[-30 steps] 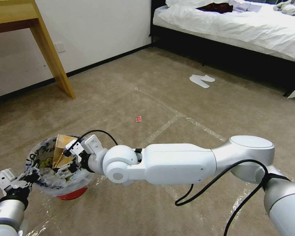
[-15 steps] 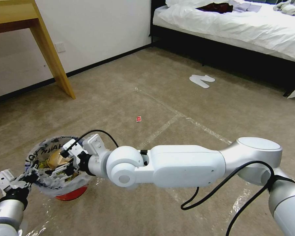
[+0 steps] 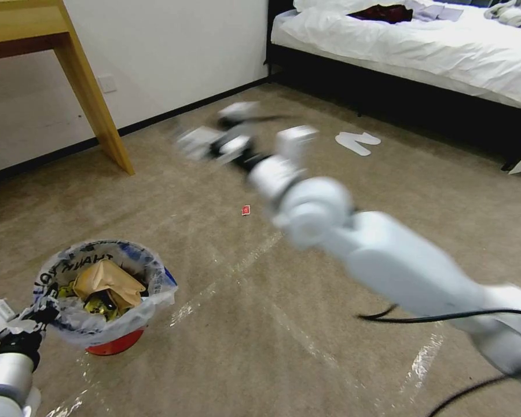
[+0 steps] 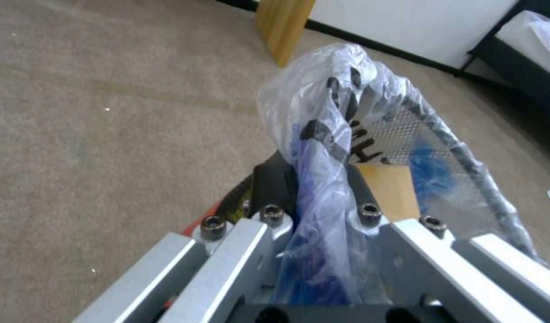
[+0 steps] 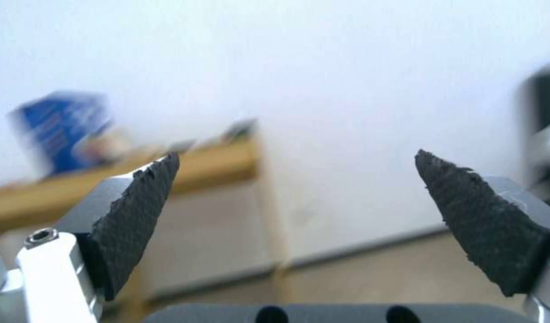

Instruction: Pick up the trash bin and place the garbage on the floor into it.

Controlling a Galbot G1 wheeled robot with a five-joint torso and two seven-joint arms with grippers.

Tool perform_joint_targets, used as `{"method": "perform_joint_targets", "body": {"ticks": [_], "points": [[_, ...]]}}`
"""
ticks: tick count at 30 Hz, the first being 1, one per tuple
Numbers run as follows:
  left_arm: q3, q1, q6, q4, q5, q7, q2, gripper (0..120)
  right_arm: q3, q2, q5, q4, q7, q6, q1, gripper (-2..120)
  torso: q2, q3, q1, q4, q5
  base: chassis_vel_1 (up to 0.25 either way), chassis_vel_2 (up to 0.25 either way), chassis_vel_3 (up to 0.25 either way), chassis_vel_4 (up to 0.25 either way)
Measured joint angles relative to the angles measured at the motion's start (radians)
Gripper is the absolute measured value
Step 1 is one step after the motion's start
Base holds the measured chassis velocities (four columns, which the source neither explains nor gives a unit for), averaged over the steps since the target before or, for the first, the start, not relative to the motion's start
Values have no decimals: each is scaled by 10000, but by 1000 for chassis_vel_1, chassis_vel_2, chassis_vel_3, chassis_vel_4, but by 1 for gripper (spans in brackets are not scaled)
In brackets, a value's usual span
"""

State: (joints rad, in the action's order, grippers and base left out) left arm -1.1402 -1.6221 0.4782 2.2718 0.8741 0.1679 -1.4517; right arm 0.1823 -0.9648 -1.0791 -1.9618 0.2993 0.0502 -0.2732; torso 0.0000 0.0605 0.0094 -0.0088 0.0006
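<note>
The trash bin [image 3: 107, 339], a red bucket lined with a printed clear bag, stands on the floor [image 3: 226, 359] at the lower left. A brown paper bag [image 3: 107, 281] and other garbage lie inside it. My left gripper [image 3: 43, 315] is shut on the bin's near rim; in the left wrist view its black fingers [image 4: 272, 179] pinch the bag-covered rim [image 4: 340, 103]. My right gripper [image 3: 211, 139] is raised in the air over mid-floor, blurred by motion. In the right wrist view it [image 5: 296, 159] is open and holds nothing. A small red wrapper [image 3: 245, 210] lies on the carpet ahead.
A wooden table leg [image 3: 95, 104] stands at the left by the wall. A bed [image 3: 422, 52] fills the far right, with a pair of white slippers [image 3: 357, 142] on the carpet before it. Shiny tape lines [image 3: 237, 266] cross the carpet.
My right arm has pulled out of the bin and swung up and forward over the floor. The brown paper bag now rests inside the bin. The left gripper still holds the rim.
</note>
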Motion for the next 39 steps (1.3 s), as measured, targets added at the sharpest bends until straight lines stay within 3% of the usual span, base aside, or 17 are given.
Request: {"method": "perform_joint_targets", "body": {"ticks": [1, 2, 4, 5, 7, 10, 12, 13, 15, 16, 18, 24, 27, 39], "points": [[-35, -8, -21, 0, -29, -4, 6, 5, -1394, 332, 411, -283, -138, -139, -961, 100, 0, 0, 0, 6, -1, 0, 0, 0, 0], [-35, -8, -21, 0, -29, -4, 6, 5, -1394, 332, 411, -283, -138, -139, -961, 100, 0, 0, 0, 6, -1, 0, 0, 0, 0], [-111, -33, -68, 1, -77, -6, 7, 5, -3634, 624, 903, -768, -281, -388, -2584, 100, 1, 0, 0, 7, 3, 0, 0, 0, 0], [-111, -33, -68, 1, -77, -6, 7, 5, -3634, 624, 903, -768, -281, -388, -2584, 100, 1, 0, 0, 7, 3, 0, 0, 0, 0], [-148, -50, -75, 21, -71, -9, 7, 5, -5811, 730, 1427, -1298, -568, -783, -4442, 100, 1, -2, -1, 5, -3, 0, 0, 0, 0], [-162, -50, -75, 21, -68, -9, 8, 5, -6632, 701, 1660, -1527, -742, -1016, -5419, 100, 0, -2, -1, 3, -1, 0, 0, 0, 0], [-172, -30, -83, -2, -71, -6, -10, 5, -8262, 386, 2437, -2162, -1016, -1530, -7630, 100, 1, -3, -2, 5, -6, 0, 0, 0, 0], [-172, -30, -83, -2, -71, -6, -10, 5, -8262, 386, 2437, -2162, -1016, -1530, -7630, 100, 1, -3, -2, 5, -6, 0, 0, 0, 0], [-196, -48, -132, -46, -139, -25, -18, 5, -9128, 34, 3165, -2571, -1036, -1725, -8996, 100, 0, -2, -2, 7, -7, 0, 0, 0, 0], [-196, -48, -132, -46, -139, -25, -18, 5, -9128, 34, 3165, -2571, -1036, -1725, -8996, 100, 0, -2, -2, 7, -7, 0, 0, 0, 0], [-222, -75, -197, -57, -199, -49, -50, 5, -9633, -407, 4274, -2901, -995, -1876, -10471, 100, 0, -3, -2, 3, -7, 0, 0, 0, 0], [-195, -92, -263, -9, -302, -114, -170, 5, -9403, -1423, 5744, -2658, -742, -2220, -11689, 100, 0, -1, -2, 5, -5, 0, 0, 0, 0], [-171, -110, -271, 45, -325, -119, -195, 4, -9026, -1835, 6118, -2352, -709, -2427, -11796, 100, 0, 0, -2, 6, -7, 0, 0, 0, 0], [-171, -170, -305, 152, -302, -138, -206, 5, -8232, -2131, 6571, -1864, -626, -2487, -11616, 100, 1, -1, -1, 7, -8, -3, 2, 4, -2]]}}
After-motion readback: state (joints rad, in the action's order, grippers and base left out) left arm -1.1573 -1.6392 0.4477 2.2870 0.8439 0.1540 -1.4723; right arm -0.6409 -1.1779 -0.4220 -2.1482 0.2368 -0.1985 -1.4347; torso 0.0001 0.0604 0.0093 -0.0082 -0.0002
